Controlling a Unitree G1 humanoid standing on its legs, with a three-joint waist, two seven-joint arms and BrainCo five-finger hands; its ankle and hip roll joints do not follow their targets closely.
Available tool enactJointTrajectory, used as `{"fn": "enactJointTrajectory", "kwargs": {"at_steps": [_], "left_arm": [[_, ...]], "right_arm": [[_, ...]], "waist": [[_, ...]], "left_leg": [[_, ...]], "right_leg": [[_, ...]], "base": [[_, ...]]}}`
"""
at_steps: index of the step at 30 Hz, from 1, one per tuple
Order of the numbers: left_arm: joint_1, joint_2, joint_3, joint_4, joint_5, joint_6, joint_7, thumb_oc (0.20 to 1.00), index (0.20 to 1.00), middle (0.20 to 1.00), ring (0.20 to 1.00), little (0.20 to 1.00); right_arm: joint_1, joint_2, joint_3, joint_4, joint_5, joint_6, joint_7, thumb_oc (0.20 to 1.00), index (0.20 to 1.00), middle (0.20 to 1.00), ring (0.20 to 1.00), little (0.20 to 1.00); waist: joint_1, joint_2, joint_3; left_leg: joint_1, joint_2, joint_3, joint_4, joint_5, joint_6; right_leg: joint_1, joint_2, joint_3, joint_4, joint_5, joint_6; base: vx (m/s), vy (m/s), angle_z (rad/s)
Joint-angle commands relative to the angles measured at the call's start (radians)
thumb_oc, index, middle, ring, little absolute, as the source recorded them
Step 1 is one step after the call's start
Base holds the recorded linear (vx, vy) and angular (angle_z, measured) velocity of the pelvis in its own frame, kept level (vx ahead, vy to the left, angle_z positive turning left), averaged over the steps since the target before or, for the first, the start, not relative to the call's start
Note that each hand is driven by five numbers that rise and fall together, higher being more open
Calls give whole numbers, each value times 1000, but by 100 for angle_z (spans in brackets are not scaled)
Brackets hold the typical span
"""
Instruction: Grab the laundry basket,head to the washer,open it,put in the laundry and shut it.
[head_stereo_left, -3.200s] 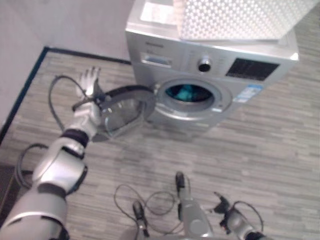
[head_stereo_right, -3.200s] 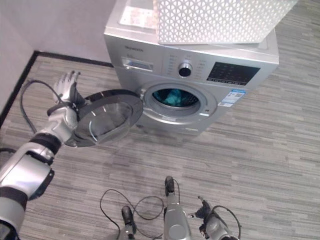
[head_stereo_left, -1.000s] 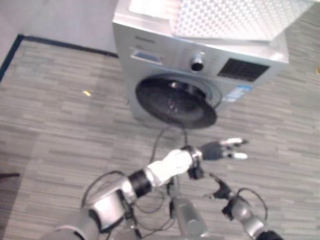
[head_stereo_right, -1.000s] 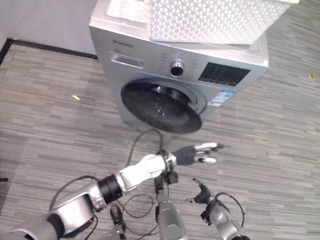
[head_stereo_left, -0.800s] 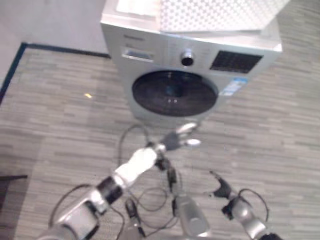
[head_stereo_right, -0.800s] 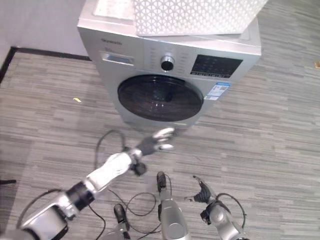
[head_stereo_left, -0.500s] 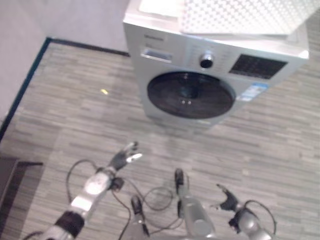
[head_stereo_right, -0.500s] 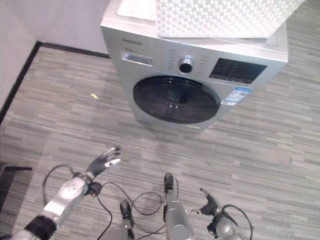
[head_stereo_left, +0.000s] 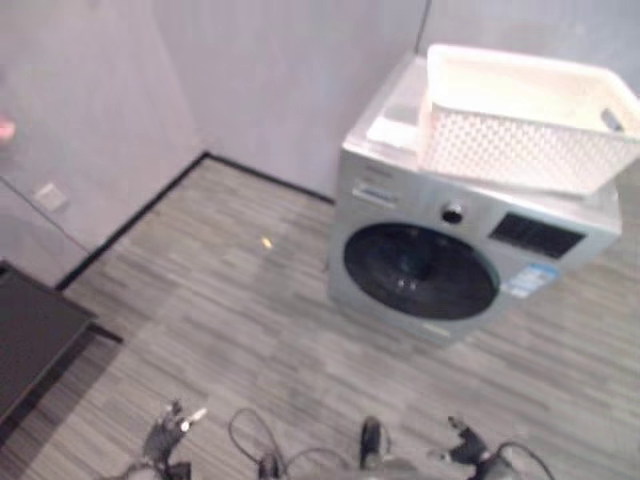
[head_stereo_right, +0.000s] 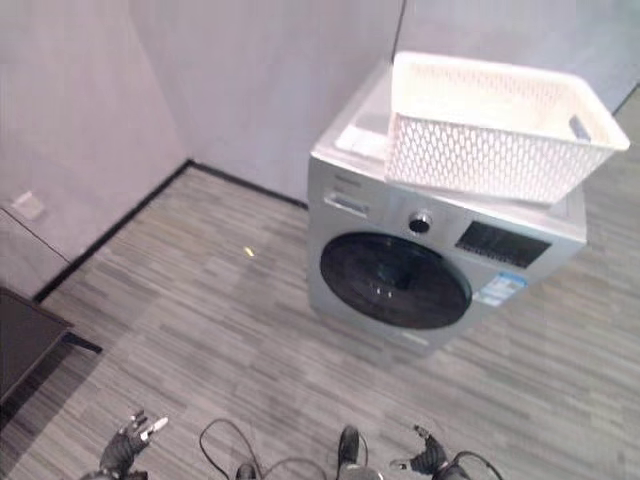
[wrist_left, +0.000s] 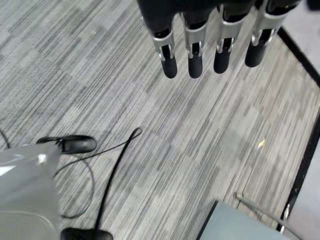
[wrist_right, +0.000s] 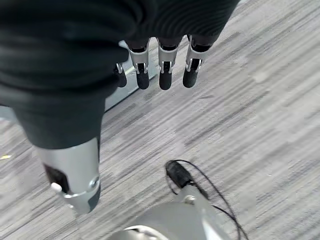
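The silver front-loading washer (head_stereo_right: 420, 270) stands against the wall with its round dark door (head_stereo_right: 395, 280) shut. The white perforated laundry basket (head_stereo_right: 490, 125) rests on top of the washer. No laundry can be seen in it from here. My left hand (head_stereo_right: 130, 440) hangs low at the view's lower left, far from the washer. Its fingers (wrist_left: 192, 50) are straight over bare floor and hold nothing. My right hand (head_stereo_right: 425, 460) sits low near the bottom edge, its fingers (wrist_right: 162, 70) relaxed and empty.
A dark low table (head_stereo_left: 30, 340) stands at the left by the wall. A small yellow scrap (head_stereo_left: 266, 242) lies on the grey plank floor left of the washer. Black skirting (head_stereo_left: 130, 225) runs along the walls, and a wall socket (head_stereo_left: 48, 195) is on the left wall.
The washer door, open with teal cloth inside 3.2 s ago, is shut. My left hand left the door and dropped to my side. The camera has tipped up and back.
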Motion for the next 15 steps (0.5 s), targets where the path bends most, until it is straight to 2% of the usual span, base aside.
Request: {"fn": "enactJointTrajectory", "kwargs": {"at_steps": [1, 2, 5, 15], "left_arm": [[-91, -17, 51, 85, 24, -18, 72, 1000, 1000, 1000, 1000, 1000], [-105, -54, 79, 154, -4, -7, 94, 1000, 1000, 1000, 1000, 1000], [-119, -94, 80, 199, -24, 9, 96, 1000, 1000, 1000, 1000, 1000], [-121, -121, -11, 143, 5, 9, 85, 1000, 1000, 1000, 1000, 1000]], "right_arm": [[-34, 23, -16, 59, 71, 5, -29, 1000, 1000, 1000, 1000, 1000], [-45, 49, -20, 111, 94, 11, -36, 1000, 1000, 1000, 1000, 1000], [-63, 80, -8, 188, 111, 23, -38, 1000, 1000, 1000, 1000, 1000], [-96, 95, 42, 292, 76, 58, -34, 1000, 1000, 1000, 1000, 1000]], "waist": [[5, -15, 40], [11, -19, 30], [15, -24, 17], [35, -13, 9]], "left_leg": [[68, -8, -19, 56, -45, 21], [81, -9, -27, 48, -54, 21], [96, -9, -39, 40, -62, 22], [111, -12, -52, 44, -71, 26]], "right_leg": [[30, -71, 44, 33, -35, 77], [50, -77, 33, 34, -43, 77], [74, -80, 19, 35, -53, 75], [111, -87, 7, 28, -55, 74]], "base": [[21, 16, 22], [8, 11, 15], [16, 13, 10], [5, 26, 9]]}}
